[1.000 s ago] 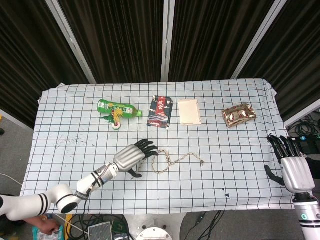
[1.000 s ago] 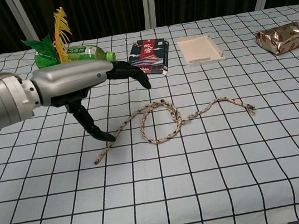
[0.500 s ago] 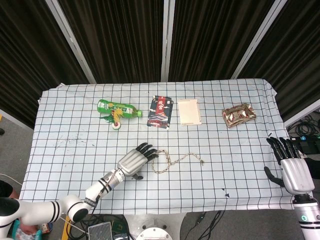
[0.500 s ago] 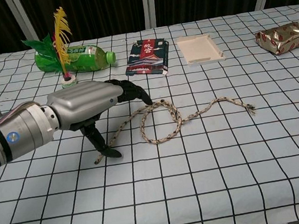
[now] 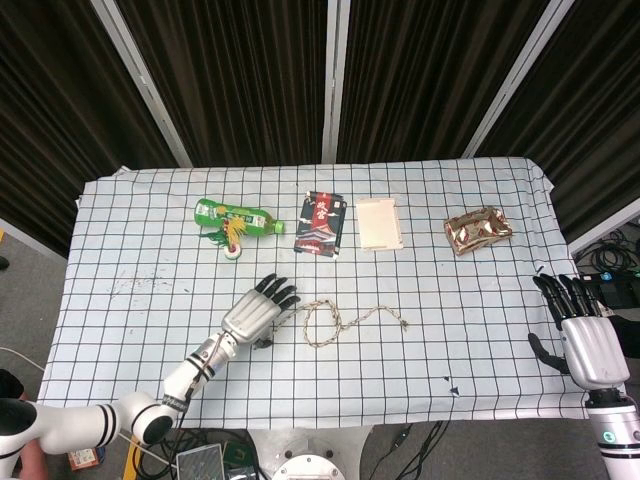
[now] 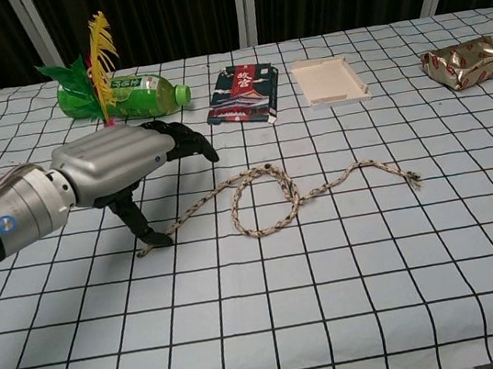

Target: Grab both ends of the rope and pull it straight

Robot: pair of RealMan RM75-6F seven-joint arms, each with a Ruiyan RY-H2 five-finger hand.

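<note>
Change: our left hand (image 6: pixel 123 166) has shifted toward frame left, thumb now at the rope (image 6: pixel 271 195) end.
Grip: fingers spread, nothing grasped yet.
Right hand (image 5: pixel 585 335): released, lower right.

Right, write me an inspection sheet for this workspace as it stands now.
Surface: table under a white cloth with black grid lines, flat.
Job's things: beige braided rope, one loop in the middle, both ends lying on the cloth, not straight.
Clutter: green plastic bottle on its side, feathered shuttlecock, dark printed packet, shallow cream tray, crumpled gold foil wrapper, all along the far side.
Hands: left hand over the rope's left end, thumb tip at it, no grip seen; right hand off the table's right edge, holding nothing.
Cables: some on the floor at right.
Surroundings: dark curtains.
</note>
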